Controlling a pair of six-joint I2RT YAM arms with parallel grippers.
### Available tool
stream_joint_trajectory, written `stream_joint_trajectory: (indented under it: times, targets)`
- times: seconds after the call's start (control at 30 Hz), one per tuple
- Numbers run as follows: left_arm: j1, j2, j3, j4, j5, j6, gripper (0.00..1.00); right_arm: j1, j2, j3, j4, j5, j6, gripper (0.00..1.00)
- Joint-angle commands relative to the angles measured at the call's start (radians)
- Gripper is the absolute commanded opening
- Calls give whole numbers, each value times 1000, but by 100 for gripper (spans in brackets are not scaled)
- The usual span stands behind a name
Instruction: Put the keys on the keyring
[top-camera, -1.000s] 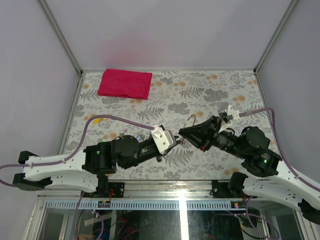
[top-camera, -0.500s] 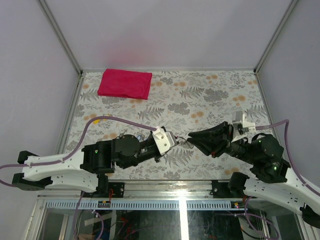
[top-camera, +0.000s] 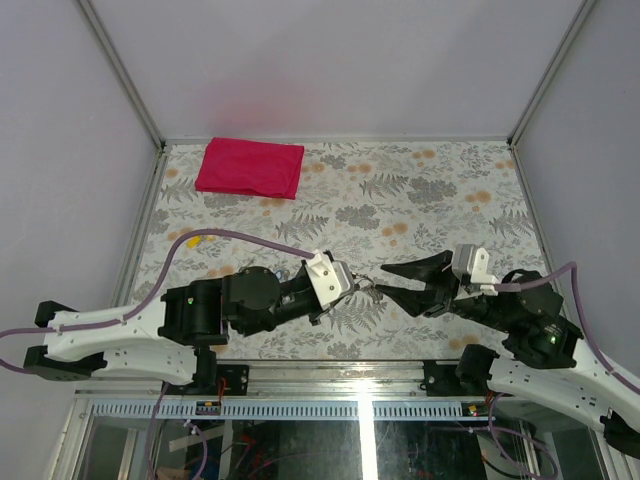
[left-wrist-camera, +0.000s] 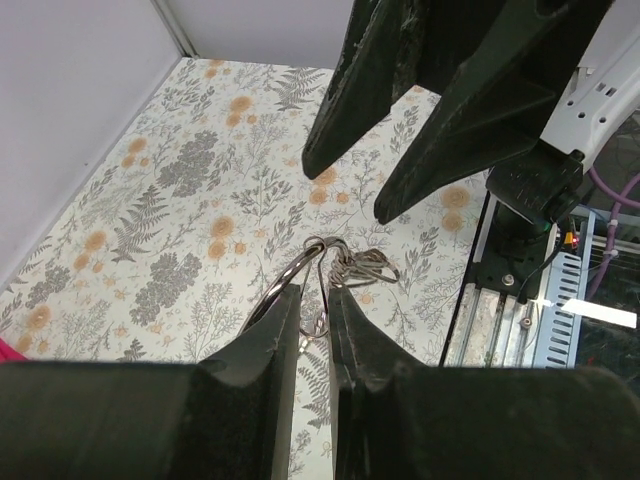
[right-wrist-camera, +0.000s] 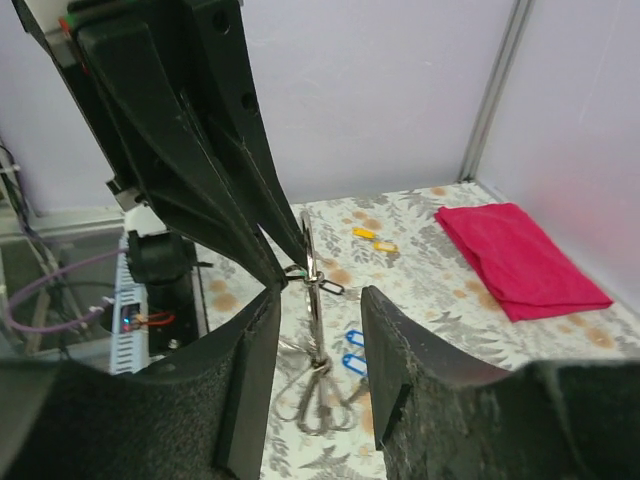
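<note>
Your left gripper (left-wrist-camera: 312, 300) is pinched almost closed on the keyring (left-wrist-camera: 322, 262), holding it above the table (left-wrist-camera: 180, 200) with smaller loops dangling from the big ring. Your right gripper (right-wrist-camera: 320, 295) faces it with its jaws spread wide and nothing in them, the ring showing in the gap from its wrist view. The keys (right-wrist-camera: 352, 338) lie side by side on the table off to the left, and a red cloth (top-camera: 250, 167) sits far left.
</note>
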Motion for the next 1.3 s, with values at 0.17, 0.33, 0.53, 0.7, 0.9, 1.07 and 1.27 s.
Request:
stream_joint_trajectory:
  times: [0.17, 0.33, 0.53, 0.7, 0.9, 1.07, 1.27]
  targets:
    - [0, 19, 41, 7, 23, -39, 0, 1, 62, 53, -59, -108, -224, 48]
    - [0, 30, 47, 2, 32, -30, 0, 1, 90, 69, -85, -158, -227, 47]
    - [0, 43, 57, -15, 51, -11, 0, 2, 107, 87, -101, -190, -225, 41]
    - [0, 49, 62, -29, 58, -3, 0, 1, 108, 91, -102, -202, -220, 33]
    - [0, 48, 68, -39, 60, 7, 0, 1, 115, 96, -117, -218, -219, 25]
    - [1, 50, 76, -59, 70, 13, 0, 1, 114, 105, -134, -226, -222, 16]
    - [0, 49, 80, -67, 85, 15, 0, 1, 116, 112, -150, -243, -213, 1]
